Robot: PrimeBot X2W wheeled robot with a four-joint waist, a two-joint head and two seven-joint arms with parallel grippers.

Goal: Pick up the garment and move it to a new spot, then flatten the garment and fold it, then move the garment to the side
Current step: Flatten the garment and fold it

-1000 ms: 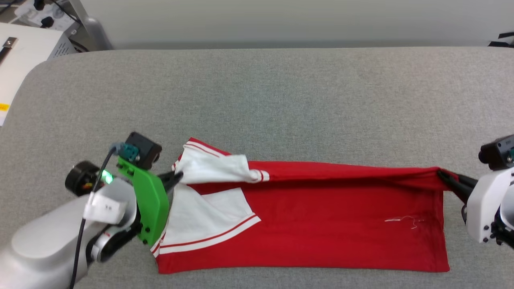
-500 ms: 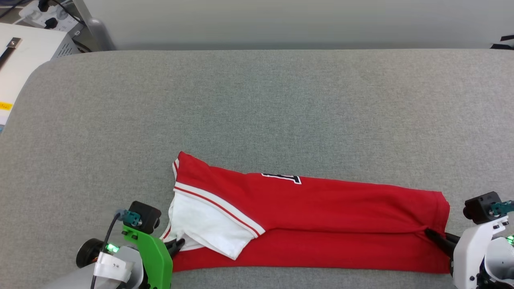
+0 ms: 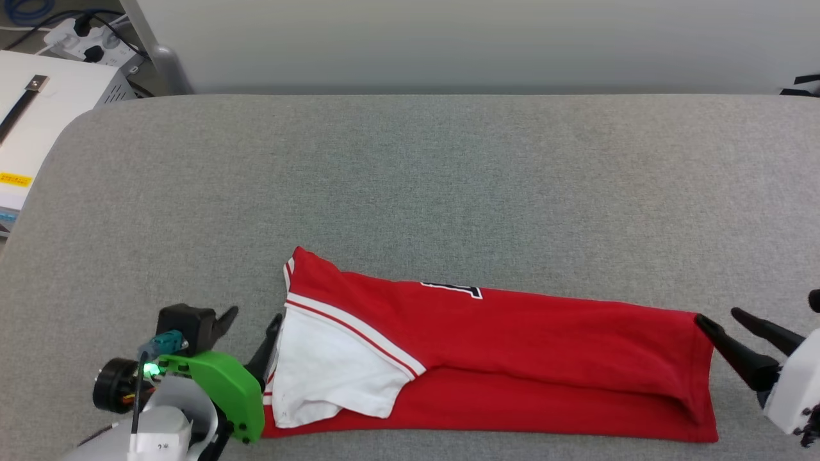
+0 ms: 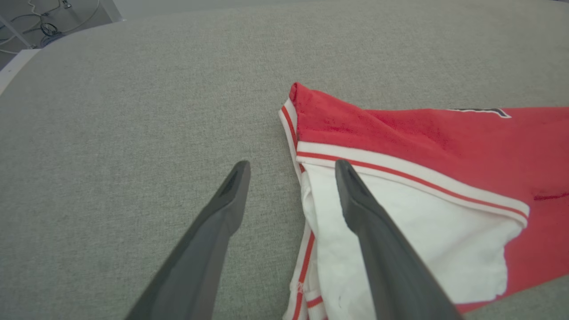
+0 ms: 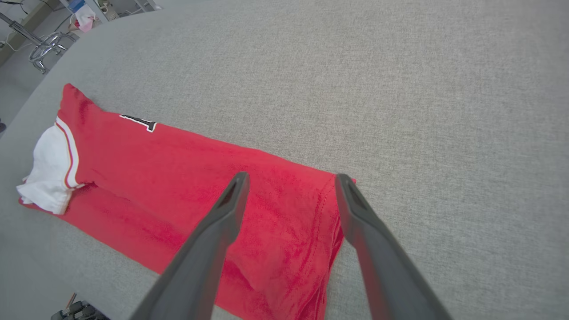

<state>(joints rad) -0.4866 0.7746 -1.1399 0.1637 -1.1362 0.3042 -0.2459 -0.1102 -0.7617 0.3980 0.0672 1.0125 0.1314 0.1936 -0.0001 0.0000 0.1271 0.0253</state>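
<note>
Garment lies folded lengthwise on grey table. Left claw apart at sleeve end, right claw apart at hem end; neither grips cloth.

Low at the left of the head view: left gripper, jaws spread apart, two long dark fingers pointing up and slightly right. Just behind, a green wrist bracket with a small green light lit beside it, a black camera block at its upper end, and a pale grey forearm running off the bottom edge.

Low at the right edge: right gripper, jaws likewise apart, fingers angled up and to the left out of a white wrist housing.

From each wrist camera: both dark fingers tapering to thin tips, a clear gap between them.
</note>
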